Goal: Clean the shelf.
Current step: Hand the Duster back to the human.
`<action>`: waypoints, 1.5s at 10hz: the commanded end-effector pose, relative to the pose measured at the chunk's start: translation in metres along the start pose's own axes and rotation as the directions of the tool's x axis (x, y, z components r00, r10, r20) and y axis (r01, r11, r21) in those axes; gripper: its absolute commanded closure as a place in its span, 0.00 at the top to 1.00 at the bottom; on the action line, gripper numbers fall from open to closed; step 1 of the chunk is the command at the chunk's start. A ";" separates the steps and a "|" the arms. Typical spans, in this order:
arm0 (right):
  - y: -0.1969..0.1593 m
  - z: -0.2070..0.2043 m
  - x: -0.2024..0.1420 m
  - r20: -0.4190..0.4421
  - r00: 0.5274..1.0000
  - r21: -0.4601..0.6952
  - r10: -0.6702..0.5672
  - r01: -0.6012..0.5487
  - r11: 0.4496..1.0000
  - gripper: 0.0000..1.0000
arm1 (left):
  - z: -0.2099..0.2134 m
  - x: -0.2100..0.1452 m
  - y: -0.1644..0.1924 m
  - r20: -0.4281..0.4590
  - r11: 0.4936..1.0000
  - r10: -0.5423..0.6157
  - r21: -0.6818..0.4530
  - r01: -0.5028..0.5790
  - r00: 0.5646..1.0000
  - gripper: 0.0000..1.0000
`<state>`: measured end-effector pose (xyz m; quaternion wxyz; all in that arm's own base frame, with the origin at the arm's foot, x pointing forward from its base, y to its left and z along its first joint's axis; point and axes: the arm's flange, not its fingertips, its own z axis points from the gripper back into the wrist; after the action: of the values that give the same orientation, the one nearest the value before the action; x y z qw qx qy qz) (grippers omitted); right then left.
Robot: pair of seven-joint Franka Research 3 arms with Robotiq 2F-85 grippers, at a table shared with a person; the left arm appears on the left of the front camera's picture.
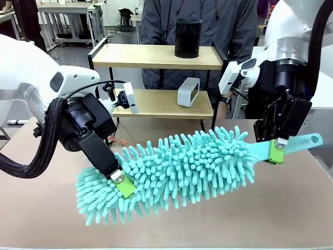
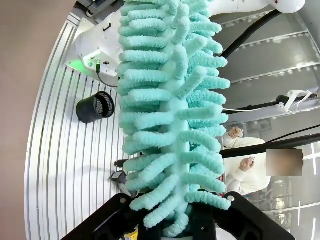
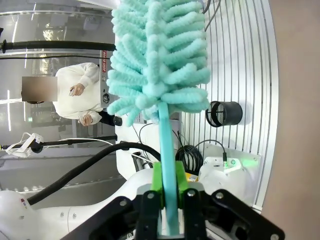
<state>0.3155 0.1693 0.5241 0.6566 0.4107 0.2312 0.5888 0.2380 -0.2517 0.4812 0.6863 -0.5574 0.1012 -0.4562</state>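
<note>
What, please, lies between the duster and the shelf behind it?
In the front view, bare brown tabletop separates the teal duster from the shelf; a tiny reddish scrap lies near the shelf's left leg.

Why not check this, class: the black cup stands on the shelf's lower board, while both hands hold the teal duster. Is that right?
One slip: the black cup stands on the top board of the shelf, as the front view shows. The left hand and right hand do hold the teal duster.

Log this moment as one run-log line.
left gripper: shut on duster head | right gripper: around duster handle | shelf: untouched
</note>
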 end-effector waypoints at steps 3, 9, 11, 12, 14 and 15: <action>0.005 0.005 -0.012 0.052 0.998 0.014 0.045 -0.046 0.999 1.00 | 0.002 0.000 0.002 0.000 1.000 -0.023 0.008 0.023 1.000 0.00; 0.015 0.036 -0.162 0.823 0.563 -0.005 0.074 -0.124 0.992 1.00 | 0.087 -0.057 -0.028 0.068 0.987 -0.161 0.025 0.160 0.985 0.00; 0.004 0.018 -0.219 0.974 0.228 0.028 0.002 -0.126 0.992 1.00 | 0.133 -0.101 -0.042 0.242 0.979 -0.203 0.042 0.199 0.949 0.00; -0.003 0.009 -0.233 0.988 0.132 0.094 -0.083 -0.073 0.993 1.00 | 0.159 -0.123 -0.048 0.402 0.976 -0.216 0.064 0.208 0.890 0.00; -0.013 -0.003 -0.239 0.959 0.051 0.270 -0.278 0.124 0.955 1.00 | 0.214 -0.166 -0.039 0.796 0.993 -0.101 0.044 0.108 0.597 0.00; -0.017 -0.003 -0.236 0.932 0.045 0.345 -0.361 0.201 0.917 1.00 | 0.230 -0.181 -0.031 0.885 0.998 -0.032 0.000 0.069 0.465 0.00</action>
<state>0.2852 -0.1005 0.4492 0.6983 0.6909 -0.1758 0.0638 0.2644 0.0446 0.5287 0.6571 -0.6885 -0.1914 -0.2400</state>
